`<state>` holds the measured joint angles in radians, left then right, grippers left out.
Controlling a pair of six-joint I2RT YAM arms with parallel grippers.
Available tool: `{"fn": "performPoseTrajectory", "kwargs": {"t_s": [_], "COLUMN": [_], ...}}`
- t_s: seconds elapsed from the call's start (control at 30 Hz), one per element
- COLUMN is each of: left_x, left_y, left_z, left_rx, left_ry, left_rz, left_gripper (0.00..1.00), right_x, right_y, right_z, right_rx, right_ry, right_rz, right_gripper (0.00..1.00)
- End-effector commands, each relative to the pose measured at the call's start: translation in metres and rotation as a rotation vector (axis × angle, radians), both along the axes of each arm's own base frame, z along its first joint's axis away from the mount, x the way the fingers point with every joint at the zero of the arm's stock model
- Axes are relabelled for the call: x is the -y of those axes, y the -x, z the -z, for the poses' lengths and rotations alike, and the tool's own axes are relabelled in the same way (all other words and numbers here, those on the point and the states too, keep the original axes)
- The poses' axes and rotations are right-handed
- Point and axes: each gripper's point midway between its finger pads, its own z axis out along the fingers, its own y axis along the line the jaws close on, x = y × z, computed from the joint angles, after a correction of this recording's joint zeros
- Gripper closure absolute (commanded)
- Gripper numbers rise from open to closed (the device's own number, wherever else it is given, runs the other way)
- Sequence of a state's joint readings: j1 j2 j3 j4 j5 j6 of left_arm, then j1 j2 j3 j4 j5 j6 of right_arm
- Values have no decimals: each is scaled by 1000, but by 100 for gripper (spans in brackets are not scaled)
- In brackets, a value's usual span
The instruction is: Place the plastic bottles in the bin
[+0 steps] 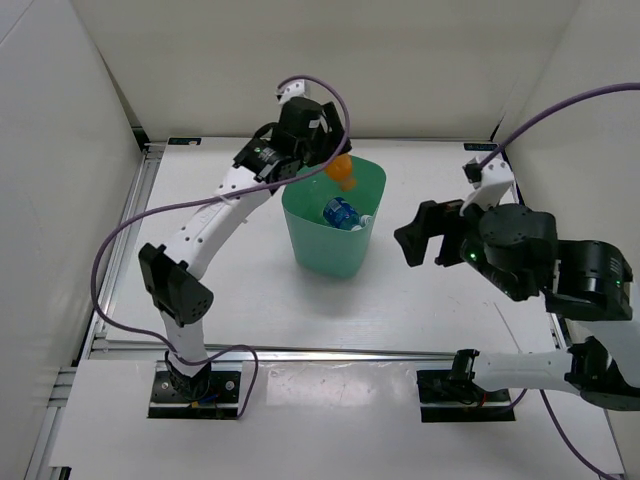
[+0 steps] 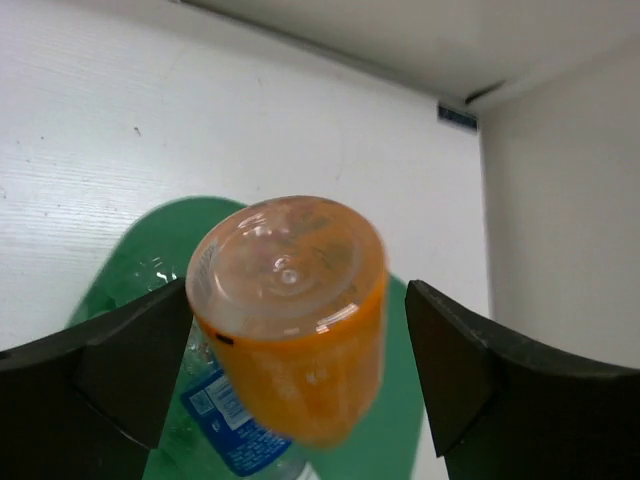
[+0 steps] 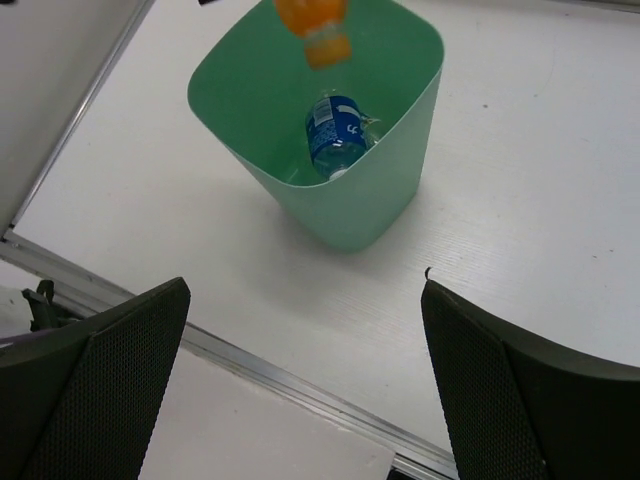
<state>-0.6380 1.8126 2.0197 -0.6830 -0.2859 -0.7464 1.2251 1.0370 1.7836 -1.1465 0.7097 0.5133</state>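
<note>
Item: short orange plastic bottle (image 2: 290, 290). It is hanging base-up in the air over the mouth of the mint-green plastic wastebasket (image 1: 330, 250), touching nothing that shows, and so is judged to be dropping in.

Item: left gripper (image 2: 295, 380). It is hovering above the basket's far rim. Its jaws are standing apart, with a gap on either side of the orange bottle, and are gripping nothing.

Item: clear bottle with blue label (image 3: 335, 135). It is lying on its side at the basket's bottom. Clear plastic is glinting beside it, but how many bottles that makes cannot be told.

Item: right gripper (image 3: 305, 380). It is waiting near the basket's right side with its jaws wide and nothing between them.

Progress, as judged: no bottle is showing on the white table (image 1: 250, 300), so the task is nearing its end.
</note>
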Motion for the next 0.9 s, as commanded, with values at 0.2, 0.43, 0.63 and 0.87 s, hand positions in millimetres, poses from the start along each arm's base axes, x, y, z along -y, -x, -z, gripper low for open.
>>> {"fn": "performPoseTrajectory", "kwargs": {"t_s": [0.2, 0.43, 0.63, 0.87], "left_x": [-41, -151, -216, -256], "left_y": [41, 85, 125, 154], "left_z": [-71, -28, 10, 21], "left_rx": [186, 157, 113, 79], "left_ry": [-89, -264, -306, -384], "left_rz": [-77, -351, -444, -492], "left_gripper": [0, 0, 0, 0], "right_x": [55, 38, -5, 30], "right_y": [-2, -2, -8, -59], "right_z": [-2, 33, 87, 124], "right_rx": [-34, -138, -374, -597], "right_ry": [-48, 71, 202, 231], "right_rz": [233, 251, 220, 382], "right_gripper": [0, 0, 0, 0]}}
